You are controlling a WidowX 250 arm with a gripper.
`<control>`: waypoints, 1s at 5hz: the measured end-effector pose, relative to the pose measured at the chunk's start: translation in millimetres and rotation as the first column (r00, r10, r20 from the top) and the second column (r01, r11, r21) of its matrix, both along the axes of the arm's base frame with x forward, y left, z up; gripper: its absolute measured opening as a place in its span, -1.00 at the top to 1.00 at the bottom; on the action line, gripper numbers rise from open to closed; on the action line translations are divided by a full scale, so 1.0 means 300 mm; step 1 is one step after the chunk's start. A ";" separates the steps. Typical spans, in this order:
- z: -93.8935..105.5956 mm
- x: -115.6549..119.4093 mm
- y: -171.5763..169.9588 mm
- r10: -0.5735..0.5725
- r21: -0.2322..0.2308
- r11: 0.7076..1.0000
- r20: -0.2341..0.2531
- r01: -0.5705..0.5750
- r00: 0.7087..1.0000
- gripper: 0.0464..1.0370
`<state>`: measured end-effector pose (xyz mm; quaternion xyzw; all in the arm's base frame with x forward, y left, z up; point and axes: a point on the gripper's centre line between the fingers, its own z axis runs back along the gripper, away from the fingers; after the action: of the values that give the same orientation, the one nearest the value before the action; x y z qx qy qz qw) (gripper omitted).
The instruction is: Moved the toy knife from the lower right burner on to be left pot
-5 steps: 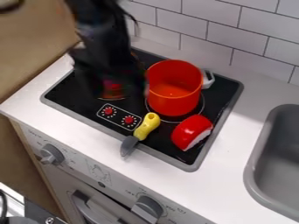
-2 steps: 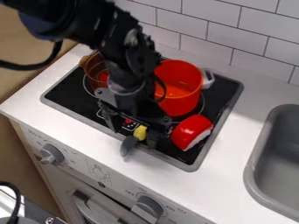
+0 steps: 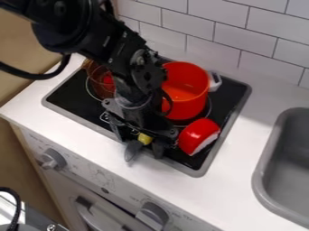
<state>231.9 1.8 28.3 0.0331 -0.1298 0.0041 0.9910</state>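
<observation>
In the camera view, I see my gripper low over the stove's front edge, jaws spread on either side of the toy knife. The knife's yellow handle lies between them, its grey blade across the rim. The left pot, see-through amber, stands behind the arm, left of the orange pot.

Toy knife with a yellow handle and a rounded grey blade, lying slanted across the front edge of the stovetop, blade toward the worktop, handle partly hidden. Left pot, see-through amber, upright on its burner, also partly hidden, something red showing through.
</observation>
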 end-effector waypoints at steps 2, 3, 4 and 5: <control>-0.005 -0.003 0.004 -0.002 -0.047 0.999 -0.017 0.001 1.000 0.24; 0.015 -0.043 0.026 -0.017 -0.077 0.997 -0.076 0.011 0.997 0.48; 0.084 -0.066 0.064 -0.031 -0.084 0.996 -0.125 0.021 0.992 0.48; 0.172 -0.091 0.125 -0.044 -0.059 0.998 -0.187 0.034 0.981 0.48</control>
<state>204.8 39.3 79.9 0.0032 -0.0362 -0.0147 0.9992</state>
